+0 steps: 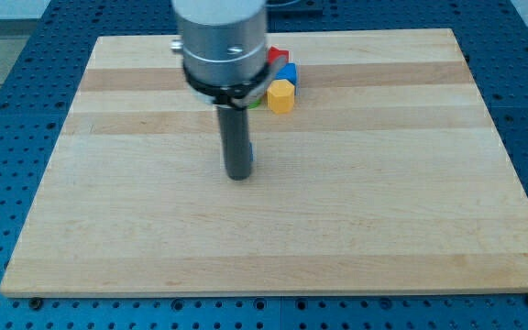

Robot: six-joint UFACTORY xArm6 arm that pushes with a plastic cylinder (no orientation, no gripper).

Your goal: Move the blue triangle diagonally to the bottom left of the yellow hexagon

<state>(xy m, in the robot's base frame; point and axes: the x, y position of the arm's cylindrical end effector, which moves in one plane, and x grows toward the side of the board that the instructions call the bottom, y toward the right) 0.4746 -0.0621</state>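
Note:
The yellow hexagon (281, 95) sits near the view's top centre of the wooden board (356, 202). A blue block (288, 73), its shape partly hidden, sits just above it and touches it. A red block (277, 57) peeks out above the blue one. A sliver of a green block (256, 103) shows left of the yellow hexagon, behind the rod. My tip (239, 175) rests on the board below and left of the whole cluster, right against another blue block, which peeks out behind its right side.
The arm's grey cylindrical body (222, 41) hides the board's top centre and parts of the blocks there. A blue perforated table (7, 110) surrounds the board on all sides.

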